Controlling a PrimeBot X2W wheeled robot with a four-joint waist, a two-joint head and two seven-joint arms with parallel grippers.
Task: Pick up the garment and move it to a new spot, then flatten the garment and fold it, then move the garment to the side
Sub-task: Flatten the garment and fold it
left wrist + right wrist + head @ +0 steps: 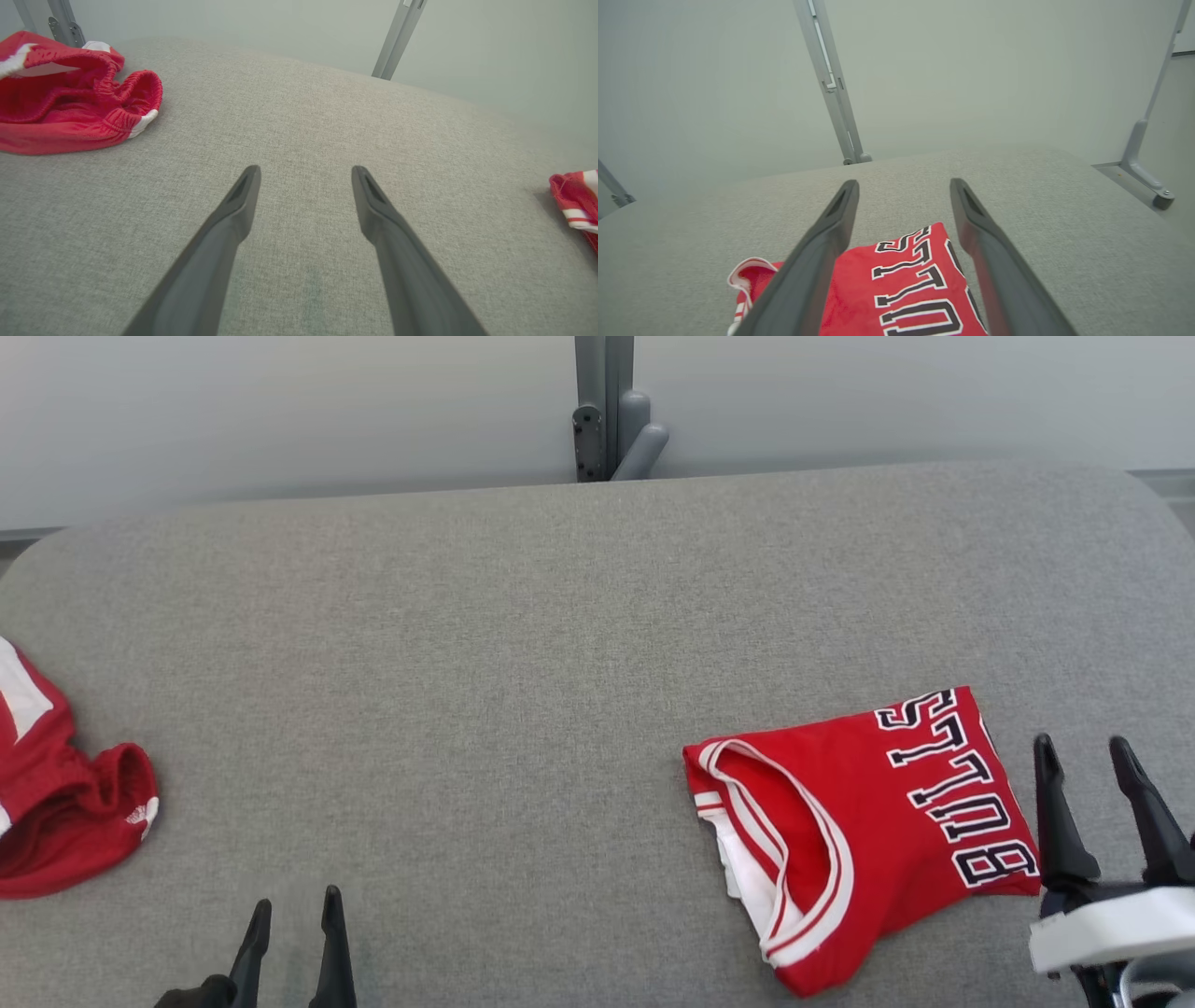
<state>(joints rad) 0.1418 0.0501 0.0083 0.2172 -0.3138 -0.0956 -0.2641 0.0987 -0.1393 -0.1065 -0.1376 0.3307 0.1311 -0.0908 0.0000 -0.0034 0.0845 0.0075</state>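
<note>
Grey fabric worktop carries the folded red lettered jersey near its right edge, just left of my empty, spread-fingered right gripper.

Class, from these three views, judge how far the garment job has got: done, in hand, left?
Done: the jersey lies folded near the right side of the table, so folding and moving aside look finished. In hand: nothing; the right gripper stands beside it, jaws open, and the left gripper is open over bare table. Left: probably nothing for it; the crumpled red shorts at the left lie unfolded.
</note>
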